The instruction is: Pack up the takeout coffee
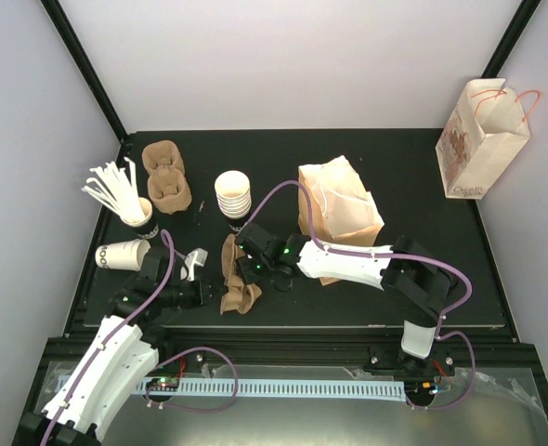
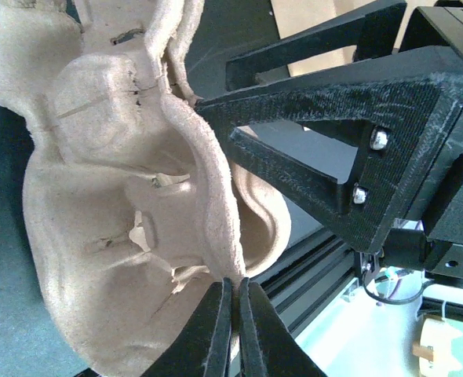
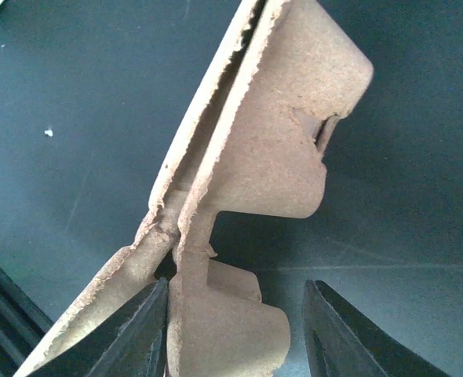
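A brown moulded-pulp cup carrier stands on edge near the mat's front, between my two grippers. My left gripper is shut on the carrier's thin rim. My right gripper is open around a lobe of the carrier: its left finger touches the pulp and its right finger stands apart. The takeout coffee cups show as a white stack behind the carrier and one cup lying on its side at the left. No gripper touches them.
A stack of carriers lies at the back left, beside a cup of white stirrers. A brown paper bag lies right of centre on the mat. A white handled bag stands at the back right.
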Tool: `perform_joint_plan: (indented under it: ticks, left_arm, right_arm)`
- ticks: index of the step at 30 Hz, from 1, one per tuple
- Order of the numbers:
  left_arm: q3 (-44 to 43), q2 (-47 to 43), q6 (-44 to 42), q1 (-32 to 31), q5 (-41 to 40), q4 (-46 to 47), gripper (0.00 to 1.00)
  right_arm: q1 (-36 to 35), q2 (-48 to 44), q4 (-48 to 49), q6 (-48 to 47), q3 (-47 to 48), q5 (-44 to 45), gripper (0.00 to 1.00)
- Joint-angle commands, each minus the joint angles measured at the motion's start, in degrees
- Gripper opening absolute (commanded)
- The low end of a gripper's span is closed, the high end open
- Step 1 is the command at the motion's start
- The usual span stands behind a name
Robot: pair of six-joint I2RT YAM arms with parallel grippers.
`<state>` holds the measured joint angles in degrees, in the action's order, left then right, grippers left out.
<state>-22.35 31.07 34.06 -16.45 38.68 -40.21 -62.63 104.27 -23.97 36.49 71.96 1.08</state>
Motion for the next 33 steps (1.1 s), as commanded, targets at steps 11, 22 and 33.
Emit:
perform_joint_plan:
  ticks: [11,22,33]
  left_arm:
    - [-0.51,2.01,1.62,0.01,7.66,4.72,0.06]
    - [2.72,1.98,2.48,0.01,7.74,7.90,0.07]
    - [0.84,-0.23,3.14,0.10,1.73,5.68,0.56]
  right_arm:
    - [1.43,-0.65,-1.18,-5.49,-1.50,-1.86,0.47]
    - [0.00,-1.78,-3.19,-5.55,-1.76,-4.17,0.19]
    - [-0.92,-4.25,-2.98,-6.56,-2.32,-1.82,0.08]
